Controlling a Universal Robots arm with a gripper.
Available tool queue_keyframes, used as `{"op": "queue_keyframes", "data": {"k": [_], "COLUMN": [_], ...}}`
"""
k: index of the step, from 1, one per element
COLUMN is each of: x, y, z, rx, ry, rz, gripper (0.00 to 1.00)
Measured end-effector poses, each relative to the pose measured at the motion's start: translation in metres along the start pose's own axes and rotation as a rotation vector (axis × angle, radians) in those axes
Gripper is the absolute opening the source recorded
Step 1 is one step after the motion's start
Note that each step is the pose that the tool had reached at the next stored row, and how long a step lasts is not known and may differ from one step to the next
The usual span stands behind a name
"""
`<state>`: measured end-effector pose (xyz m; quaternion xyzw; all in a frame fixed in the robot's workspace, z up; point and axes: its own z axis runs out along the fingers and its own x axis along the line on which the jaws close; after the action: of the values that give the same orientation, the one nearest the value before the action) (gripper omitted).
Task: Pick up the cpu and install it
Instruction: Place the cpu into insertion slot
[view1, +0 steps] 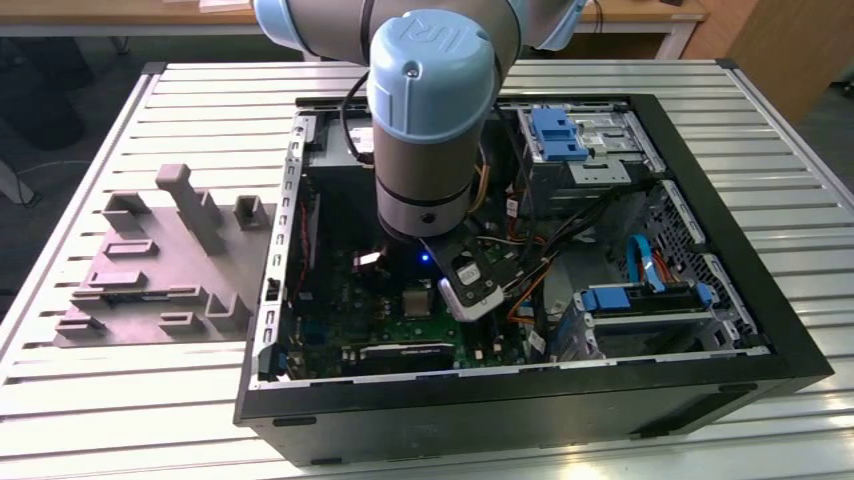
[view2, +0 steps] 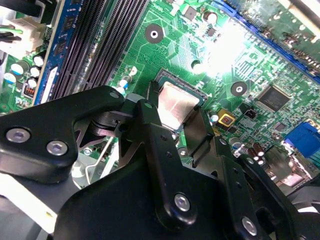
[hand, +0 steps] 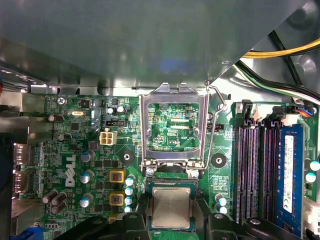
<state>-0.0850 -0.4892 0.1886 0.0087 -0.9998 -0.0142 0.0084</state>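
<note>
cpu (hand: 171, 207) in socket (hand: 150, 187), frame (hand: 174, 125) up

Arm (view1: 427, 120) descends near-vertically into open computer case (view1: 534, 270), wrist low over motherboard (view1: 400, 310). Gripper (view2: 176, 112) pointed down at board. In second wrist view, two black fingers (view2: 150, 125) straddle cpu (view2: 175, 104), one on each side, spread apart. In first wrist view, fingertips (hand: 145, 207) flank cpu (hand: 171, 207) just below raised socket frame (hand: 174, 127).
</note>
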Motion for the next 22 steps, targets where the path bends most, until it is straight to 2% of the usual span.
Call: {"op": "queue_keyframes", "data": {"k": [3, 4, 10, 19, 20, 21, 22], "x": [0.0, -0.0001, 0.0, 0.0002, 0.0002, 0.0002, 0.0003], "y": [0.0001, 0.0001, 0.0, 0.0003, 0.0004, 0.0004, 0.0004], "z": [0.0003, 0.0003, -0.0007, -0.0114, -0.0129, -0.0142, -0.0155], "rx": [-0.0007, -0.0006, -0.0002, -0.001, -0.001, -0.001, -0.0011], "ry": [-0.0004, -0.0004, 0.0001, 0.0, 0.0001, 0.0001, 0.0002], "rz": [0.0, 0.0, 0.0, 0.0, 0.0, 0.0, 0.0], "gripper": [0.47, 0.53, 0.53, 0.53, 0.51, 0.45, 0.45]}}
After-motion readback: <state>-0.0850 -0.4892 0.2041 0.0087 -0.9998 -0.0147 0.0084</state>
